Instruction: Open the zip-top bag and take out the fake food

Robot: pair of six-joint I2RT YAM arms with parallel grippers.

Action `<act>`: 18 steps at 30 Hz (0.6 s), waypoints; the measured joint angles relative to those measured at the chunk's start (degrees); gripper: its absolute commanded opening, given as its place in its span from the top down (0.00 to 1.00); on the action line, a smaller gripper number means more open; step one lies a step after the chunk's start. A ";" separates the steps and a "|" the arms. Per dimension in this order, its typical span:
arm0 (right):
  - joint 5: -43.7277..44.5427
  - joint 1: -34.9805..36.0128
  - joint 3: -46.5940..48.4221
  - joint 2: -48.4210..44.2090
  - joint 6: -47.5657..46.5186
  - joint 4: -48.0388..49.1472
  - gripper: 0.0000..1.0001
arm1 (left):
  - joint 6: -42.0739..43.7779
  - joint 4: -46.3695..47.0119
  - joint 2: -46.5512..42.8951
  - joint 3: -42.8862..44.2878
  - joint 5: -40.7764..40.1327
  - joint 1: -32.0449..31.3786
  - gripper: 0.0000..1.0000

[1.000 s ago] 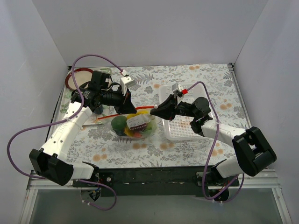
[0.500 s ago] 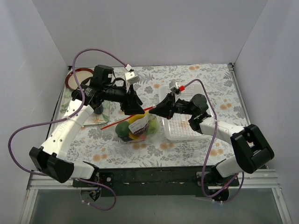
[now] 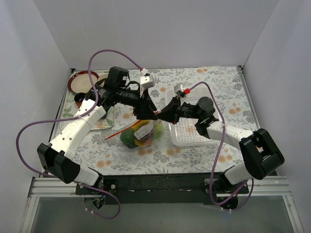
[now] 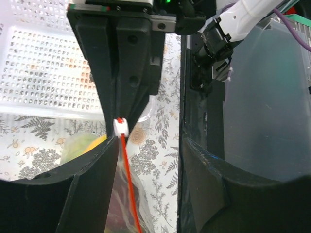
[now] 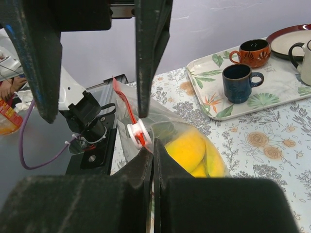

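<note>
1. The zip-top bag [image 3: 142, 134] sits on the floral worktop [image 3: 218, 87] just left of the white basket [image 3: 187, 132]. Its mouth is drawn up toward the basket's far-left corner.
2. The fake food [image 3: 132, 138] is inside the bag, beside the basket's left wall. A yellow piece [image 5: 190, 148] lies nearest the mouth, and green round ones lie lower down.
3. The right end effector [image 5: 153, 146] reaches across the basket's left edge. Its fingers are pressed together, pinching the clear plastic of the bag right at the white slider [image 5: 135, 132].
4. From that slider, the orange-red zip strip [image 4: 129, 189] slants down and away from the basket.
5. The left end effector [image 4: 150, 144] hangs just left of the basket, facing the right one. Its fingers are spread and hold nothing. One fingertip [image 5: 144, 109] is just beside the slider, and the other stands apart from the bag.
6. Well left of the basket, a leaf-printed tray [image 5: 284, 82] carries an orange cup [image 5: 252, 52] and a dark blue cup [image 5: 239, 82]. A red-rimmed plate [image 5: 291, 41] lies beyond them.
</note>
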 measured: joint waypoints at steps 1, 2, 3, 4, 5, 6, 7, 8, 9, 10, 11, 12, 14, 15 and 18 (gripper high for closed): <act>0.02 0.17 0.13 0.07 -0.02 -0.04 0.99 | -0.04 0.42 0.15 0.00 -0.42 -0.11 0.46; 0.00 0.37 0.22 0.13 -0.02 -0.09 0.99 | -0.13 0.79 0.37 0.02 -0.76 -0.22 0.46; 0.00 0.57 0.24 0.15 -0.04 -0.13 0.99 | -0.24 1.05 0.63 0.02 -1.18 -0.33 0.47; 0.00 0.72 0.33 0.15 -0.07 -0.26 0.99 | -0.39 1.16 0.96 0.04 -1.55 -0.48 0.47; 0.00 0.90 0.46 0.15 -0.11 -0.46 0.99 | -0.44 1.25 1.31 0.04 -1.79 -0.76 0.47; 0.00 1.03 0.59 0.15 -0.17 -0.81 0.99 | -0.46 1.27 1.66 0.04 -2.10 -1.09 0.48; 0.00 1.14 0.76 0.15 -0.24 -1.11 0.99 | -0.46 1.27 1.99 0.04 -2.36 -1.44 0.48; 0.02 1.25 0.92 0.15 -0.37 -1.46 0.99 | -0.42 1.27 2.36 0.04 -2.69 -1.88 0.48; -0.15 1.29 0.98 0.15 -0.46 -1.92 0.99 | -0.39 1.31 2.51 0.04 -3.02 -2.10 0.48; -0.13 1.29 0.98 0.15 -0.57 -2.51 0.99 | -0.37 1.27 2.56 0.04 -3.48 -2.25 0.49; -0.13 1.33 1.01 0.15 -0.63 -2.82 0.99 | -0.37 1.27 2.56 0.04 -3.72 -2.32 0.50; -0.15 1.36 1.01 0.15 -0.68 -2.93 0.99 | -0.37 1.27 2.56 0.07 -4.00 -2.38 0.51; -0.15 1.57 1.11 0.15 -0.81 -3.30 0.99 | -0.35 1.25 2.60 0.17 -4.57 -2.43 0.49; -0.17 1.68 1.16 0.15 -0.92 -3.41 0.99 | -0.35 1.22 2.69 0.39 -4.83 -2.45 0.49; -0.17 1.99 1.20 0.13 -1.36 -3.89 0.99 | -0.31 1.27 3.10 1.05 -5.55 -2.45 0.53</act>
